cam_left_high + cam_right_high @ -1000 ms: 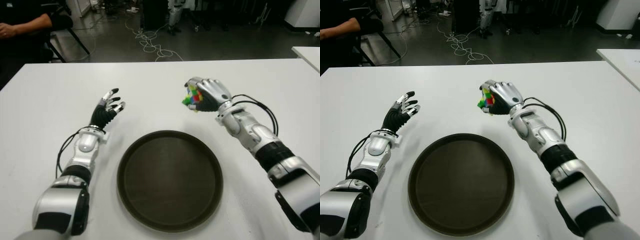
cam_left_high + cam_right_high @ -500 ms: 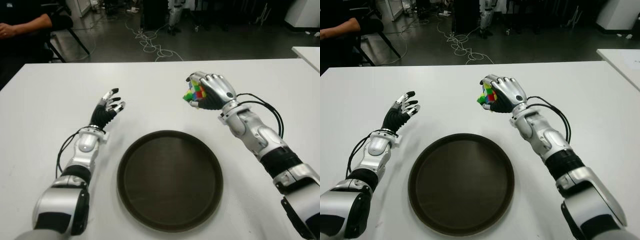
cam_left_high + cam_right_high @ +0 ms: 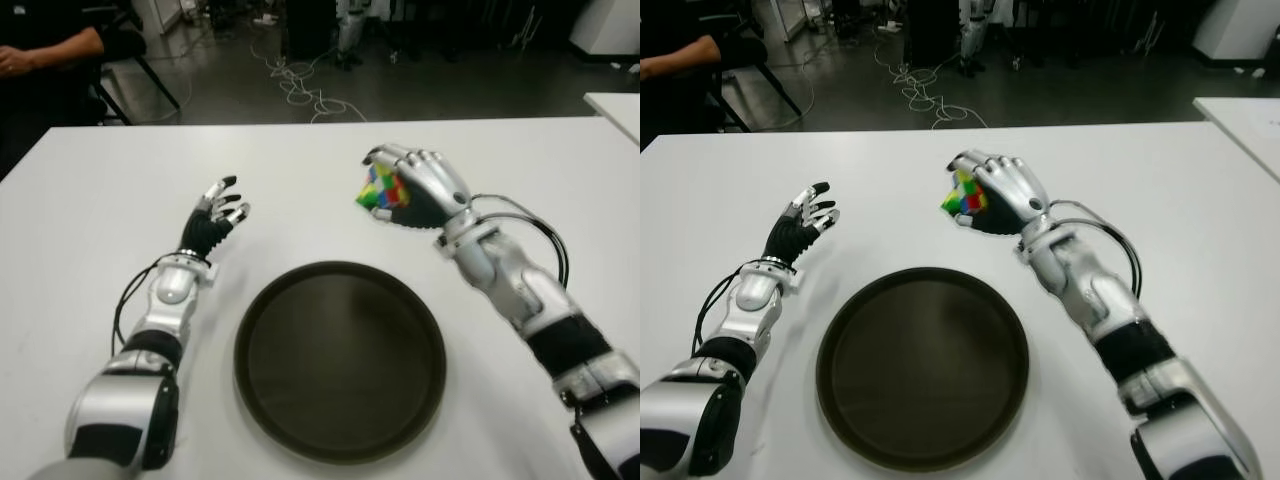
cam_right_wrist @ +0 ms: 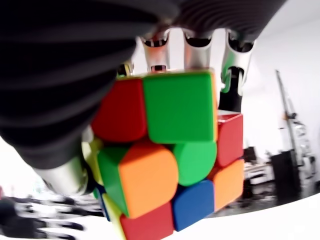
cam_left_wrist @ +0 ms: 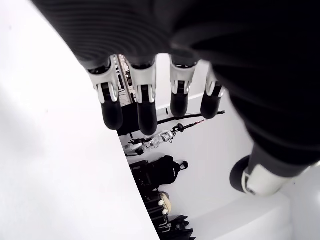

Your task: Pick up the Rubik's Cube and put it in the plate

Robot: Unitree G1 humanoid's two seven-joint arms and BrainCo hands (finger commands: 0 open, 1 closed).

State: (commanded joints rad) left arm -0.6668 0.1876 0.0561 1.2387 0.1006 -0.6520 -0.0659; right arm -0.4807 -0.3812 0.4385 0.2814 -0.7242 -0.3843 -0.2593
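The right hand (image 3: 420, 185) grasps the Rubik's Cube (image 3: 378, 193), fingers (image 4: 197, 47) curled over its top, and holds it above the white table (image 3: 90, 190), just beyond the far rim of the round dark brown plate (image 3: 340, 360). Green, orange, red, blue and yellow stickers show on the cube; no brand mark or writing can be read on it. The left hand (image 3: 213, 222) shows to the left of the plate, released, its 4 black-tipped fingers (image 5: 142, 107) loosely extended and grasping nothing. A person's arm (image 3: 45, 48) shows beyond the table's far left corner, with cables (image 3: 300, 85) on the dark floor.
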